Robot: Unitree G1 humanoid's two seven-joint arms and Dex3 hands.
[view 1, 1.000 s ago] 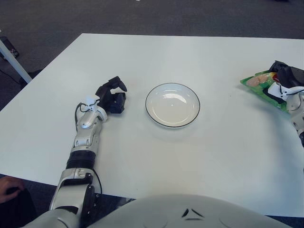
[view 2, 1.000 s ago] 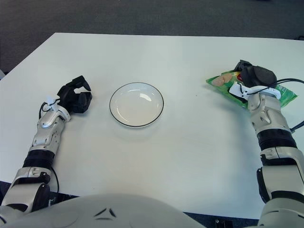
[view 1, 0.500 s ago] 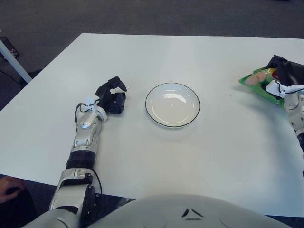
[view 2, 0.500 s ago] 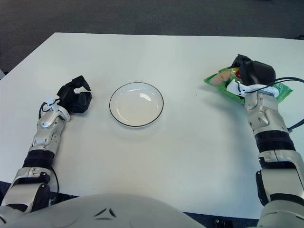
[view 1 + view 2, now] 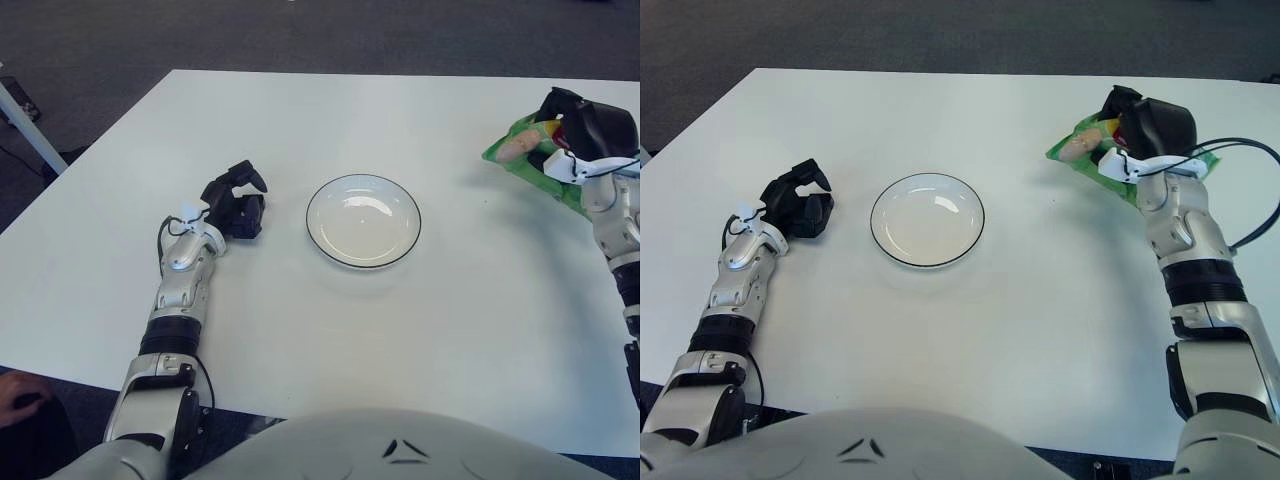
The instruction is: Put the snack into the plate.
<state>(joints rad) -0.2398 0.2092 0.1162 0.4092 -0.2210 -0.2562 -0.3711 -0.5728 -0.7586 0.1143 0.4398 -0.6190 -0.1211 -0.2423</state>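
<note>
Green snack bag (image 5: 1080, 150) gripped by right hand (image 5: 1145, 125) beside plate (image 5: 927, 220)

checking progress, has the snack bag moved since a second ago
Yes. The snack bag, held in the right hand, has shifted left toward the plate and up the view.

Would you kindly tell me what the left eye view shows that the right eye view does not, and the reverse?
Only the left eye view shows a white table leg at the far left and a person's hand at the bottom left corner. Only the right eye view shows the whole right arm down to the elbow, and the cable looping beside it. Both show the plate mid-table, the left hand left of it, and the right hand gripping the green snack at the far right.
</note>
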